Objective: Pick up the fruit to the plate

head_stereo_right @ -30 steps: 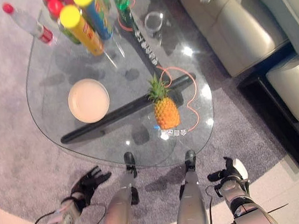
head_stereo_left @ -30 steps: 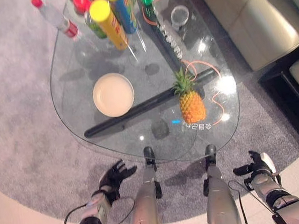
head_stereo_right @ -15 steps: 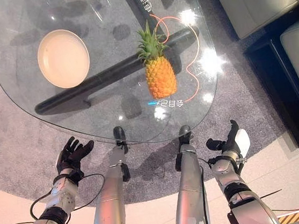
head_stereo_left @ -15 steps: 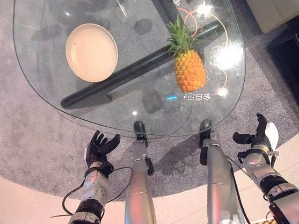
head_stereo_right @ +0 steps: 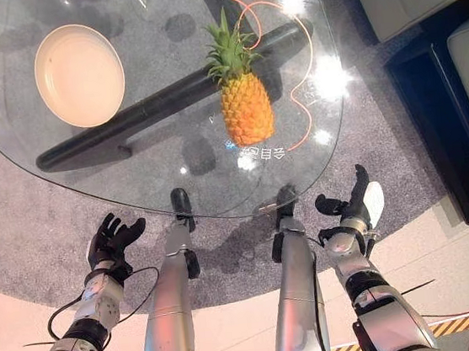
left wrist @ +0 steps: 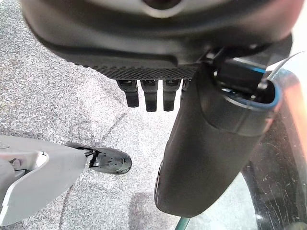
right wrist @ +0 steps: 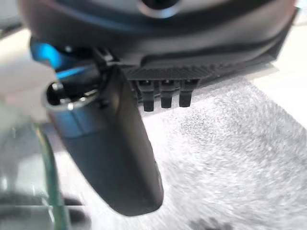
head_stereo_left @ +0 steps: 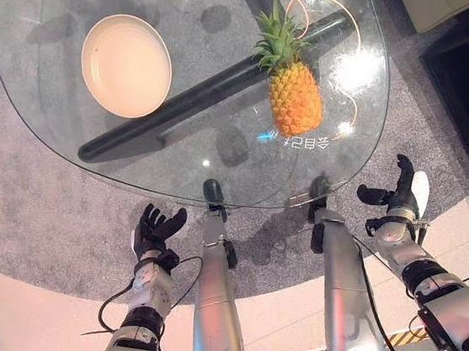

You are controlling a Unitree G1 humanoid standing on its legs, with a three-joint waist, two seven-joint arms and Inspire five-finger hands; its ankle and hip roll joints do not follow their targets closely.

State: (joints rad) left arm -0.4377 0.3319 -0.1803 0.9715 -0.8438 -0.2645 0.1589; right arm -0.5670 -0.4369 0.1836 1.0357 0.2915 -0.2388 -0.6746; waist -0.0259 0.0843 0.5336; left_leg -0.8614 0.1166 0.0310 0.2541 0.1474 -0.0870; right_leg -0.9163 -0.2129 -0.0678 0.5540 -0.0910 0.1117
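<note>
The view has tipped down over the last second: the bottles at the glass desk's (head_stereo_left: 62, 153) far end have left the view, while pineapple and plate lie as before, so nothing is yet grasped. The pineapple (head_stereo_left: 293, 92) lies on its side near the desk's near edge, the empty plate (head_stereo_left: 126, 65) well apart at its 10 o'clock. Both arms have sunk a little below that edge: the left robot hand (head_stereo_left: 152, 232) and right robot hand (head_stereo_left: 394, 200) are spread open, palms inward, empty, short of the glass.
</note>
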